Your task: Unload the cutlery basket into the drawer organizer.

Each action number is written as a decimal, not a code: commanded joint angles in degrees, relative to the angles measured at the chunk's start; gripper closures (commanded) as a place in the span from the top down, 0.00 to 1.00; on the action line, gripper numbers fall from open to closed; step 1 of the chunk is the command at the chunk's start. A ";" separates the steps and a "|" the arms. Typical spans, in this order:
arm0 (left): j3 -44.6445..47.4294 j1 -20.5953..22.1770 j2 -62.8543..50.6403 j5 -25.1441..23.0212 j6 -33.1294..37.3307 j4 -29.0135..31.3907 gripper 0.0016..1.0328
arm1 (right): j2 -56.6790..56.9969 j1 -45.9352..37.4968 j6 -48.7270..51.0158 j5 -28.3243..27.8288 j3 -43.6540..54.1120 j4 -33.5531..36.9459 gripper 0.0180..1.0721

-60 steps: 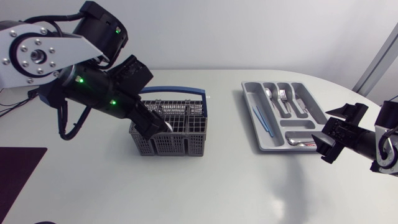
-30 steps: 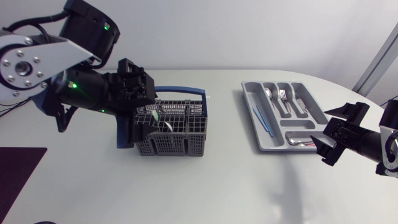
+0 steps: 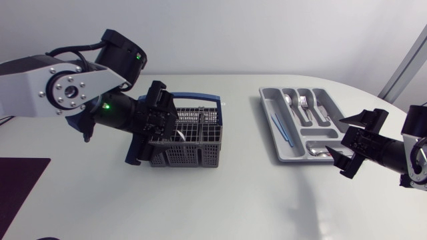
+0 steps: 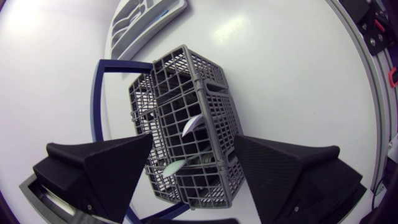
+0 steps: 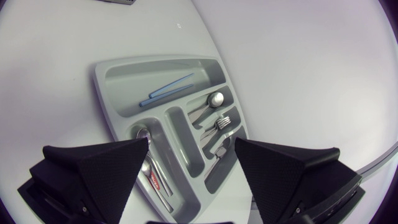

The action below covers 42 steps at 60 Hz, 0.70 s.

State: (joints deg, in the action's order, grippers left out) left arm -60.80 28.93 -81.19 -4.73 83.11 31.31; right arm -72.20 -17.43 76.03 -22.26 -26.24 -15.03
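I'm seeing the grey mesh cutlery basket (image 3: 183,152) with its blue handle (image 3: 193,98) sitting left of centre on the table (image 3: 220,200), pale utensil tips (image 4: 191,124) poking up inside. The grey drawer organizer (image 3: 268,115) is lying well to its right, carrying spoons, forks and blue sticks (image 5: 166,89). My left gripper (image 4: 193,142) is hovering wide open over the basket, holding nothing, and my right gripper (image 5: 191,146) is hanging open and empty over the organizer's near end.
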 commanded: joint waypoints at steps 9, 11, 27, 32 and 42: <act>-3.10 -0.36 -4.77 -0.81 5.13 -0.72 0.80 | -0.22 1.26 -1.50 0.55 -0.04 0.26 0.95; -3.37 -0.28 -5.21 -0.81 5.57 -0.90 0.76 | -0.39 1.26 -1.59 0.55 -0.13 0.26 0.95; -4.77 -0.45 -7.85 -0.81 8.03 -3.71 0.31 | -1.62 1.26 -1.59 0.55 -0.74 -0.09 0.95; -4.77 -0.36 -8.29 -0.81 8.38 -3.98 0.29 | -2.15 1.26 -1.50 0.55 -1.01 -0.27 0.95; -4.68 -0.45 -9.34 -0.81 9.26 -4.77 0.16 | -2.33 1.26 -1.50 0.55 -1.36 -0.44 0.95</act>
State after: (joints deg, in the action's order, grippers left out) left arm -64.03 28.93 -88.95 -5.30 89.69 27.18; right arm -73.73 -16.53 75.37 -22.04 -26.46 -15.18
